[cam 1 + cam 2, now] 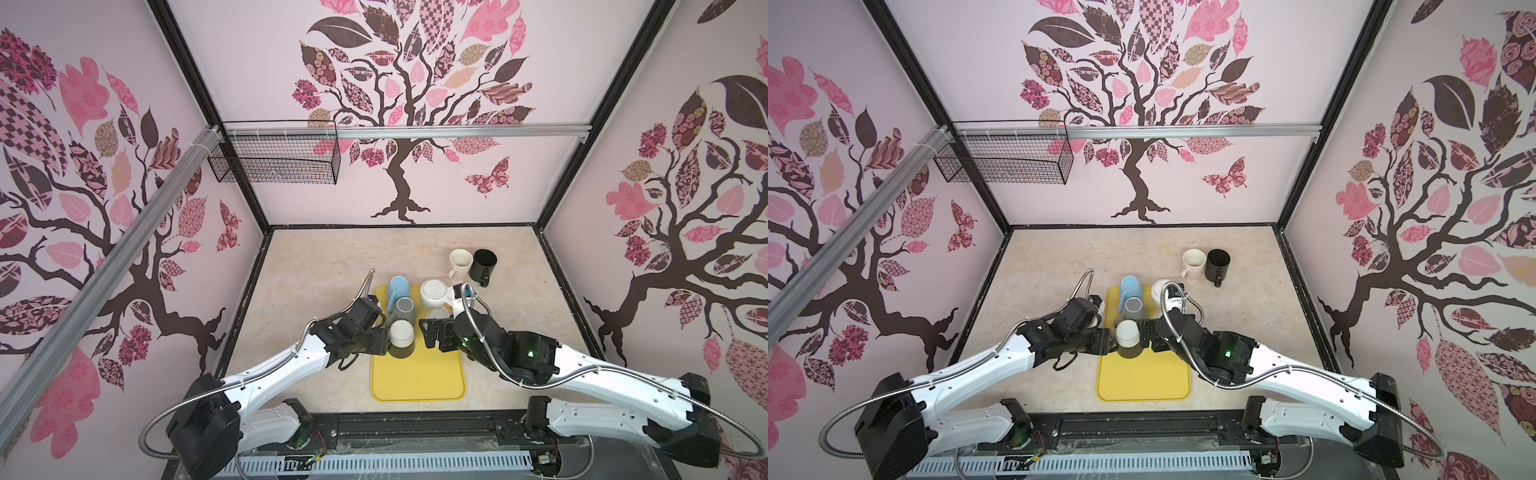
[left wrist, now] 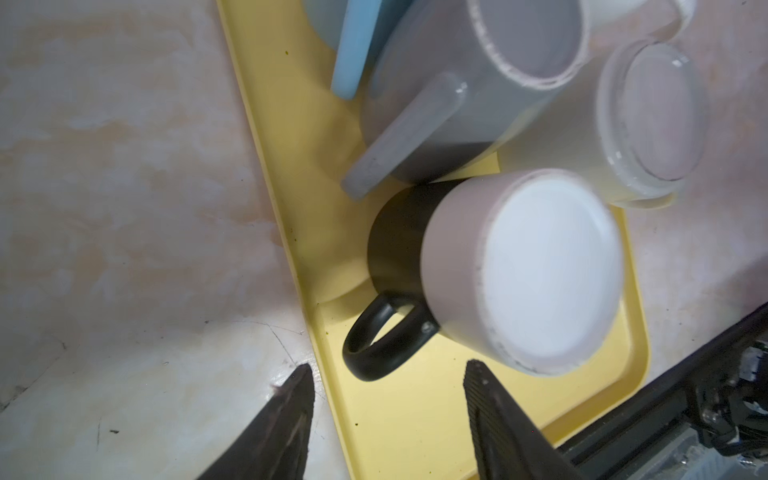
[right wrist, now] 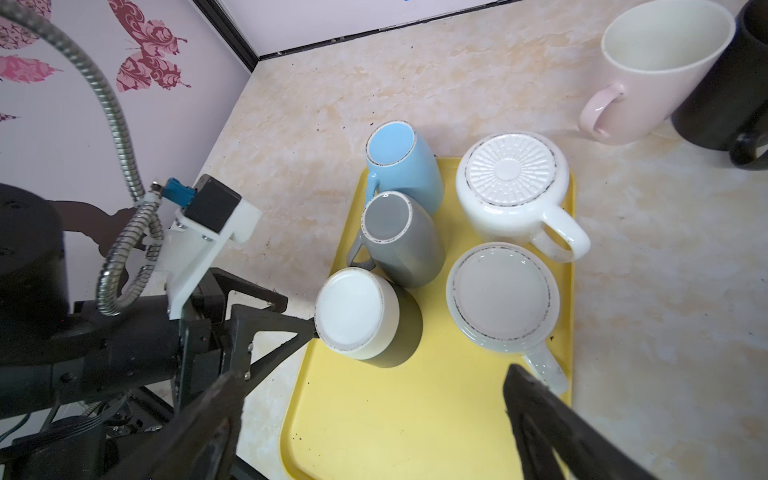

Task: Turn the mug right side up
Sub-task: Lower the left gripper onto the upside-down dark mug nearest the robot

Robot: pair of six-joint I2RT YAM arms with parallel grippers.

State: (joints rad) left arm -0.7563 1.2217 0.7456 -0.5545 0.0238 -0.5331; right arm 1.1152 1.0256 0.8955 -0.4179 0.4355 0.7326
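The left wall (image 1: 83, 199) is pale pink with a dark tree decal and patterned leaves. An aluminium rail (image 1: 104, 270) runs along it to the rear left corner, where a black wire basket (image 1: 274, 160) hangs. The back wall (image 1: 415, 62) carries the same tree, a butterfly and a back rail (image 1: 457, 132). Below them the surface (image 1: 316, 266) is beige and marble-patterned, framed by a black border.

The left gripper (image 2: 388, 374) hovers low at the left edge of the yellow tray (image 1: 415, 380). Its fingers are apart and hold nothing: 1 is over the surface and 1 over the tray. The black handle (image 2: 382, 340) of the two-tone mug (image 1: 401, 334) lies just ahead of the tips. That mug stands upside down at the middle of the tray's left edge, white base up and dark half down. It is the nearest of 3 inverted mugs along that edge, with the blue mug (image 1: 398, 289) at the far left corner and the grey mug (image 1: 405, 309) between them.

At the tray's far right corner sits the ribbed white mug (image 1: 434, 291), and just in front of it the wide white mug (image 3: 503, 295); both are inverted. The right gripper (image 1: 427, 333) hangs above the tray's right side, spread wide and empty.

Off the tray, toward the surface's far right corner, 2 upright mugs stand side by side: the pink mug (image 1: 460, 261) and the black mug (image 1: 484, 264). The right wall (image 1: 685, 199) repeats the tree decal.
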